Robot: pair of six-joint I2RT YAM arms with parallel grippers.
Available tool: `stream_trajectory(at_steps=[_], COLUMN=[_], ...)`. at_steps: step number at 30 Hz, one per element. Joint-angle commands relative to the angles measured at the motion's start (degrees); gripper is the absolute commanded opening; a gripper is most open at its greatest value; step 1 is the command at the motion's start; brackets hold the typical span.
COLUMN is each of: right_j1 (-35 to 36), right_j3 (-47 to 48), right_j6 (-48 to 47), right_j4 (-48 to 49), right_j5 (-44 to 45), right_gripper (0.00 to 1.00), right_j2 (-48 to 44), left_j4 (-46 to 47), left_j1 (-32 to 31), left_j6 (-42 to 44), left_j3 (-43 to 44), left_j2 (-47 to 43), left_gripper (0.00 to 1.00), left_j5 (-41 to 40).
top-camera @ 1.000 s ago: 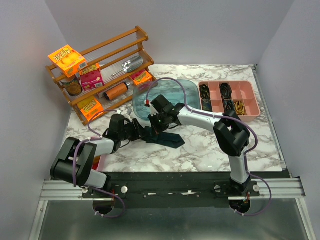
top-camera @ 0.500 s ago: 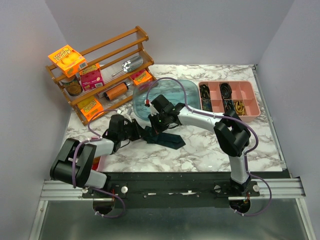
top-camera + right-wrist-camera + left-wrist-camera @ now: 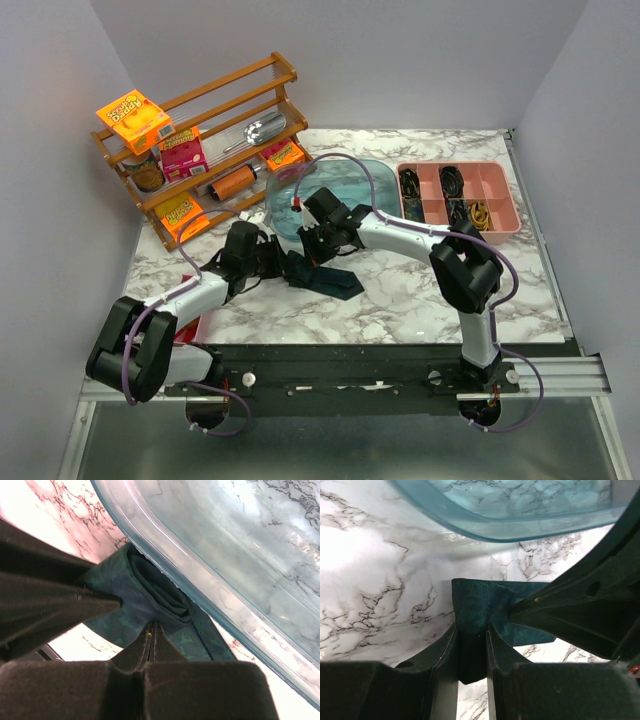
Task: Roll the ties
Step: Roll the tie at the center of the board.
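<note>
Mid-roll, frame centre | left gripper clamps long dark teal fabric necktie | right gripper fully closed, tips on fabric | next likely: turn fold onward.

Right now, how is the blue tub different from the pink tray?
The blue tub is see-through; the pink tray is solid. The tub is one open space with nothing seen inside; the tray is split into compartments, some holding small dark coiled things. The dark teal tie lies right beside the tub, away from the tray. Both sit on the marble table.
</note>
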Motion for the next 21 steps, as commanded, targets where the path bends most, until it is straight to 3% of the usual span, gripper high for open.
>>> stream_trajectory(at_steps=[1,21], right_j1=[-0.35,-0.35], right_j3=[1.23,0.35], right_j6=[1.06,1.59], right_j4=[0.40,1.28], right_j5=[-2.66,-3.27], right_gripper=[0.01,0.00], right_j2=[1.85,2.55], left_j4=[-7.66,-21.98], left_j1=[-4.24,-16.20], left_j6=[3.01,3.45], left_j3=[4.60,14.81], left_j2=[-1.62,0.57], left_gripper=[0.18,0.15], left_j5=[-9.69,-30.17])
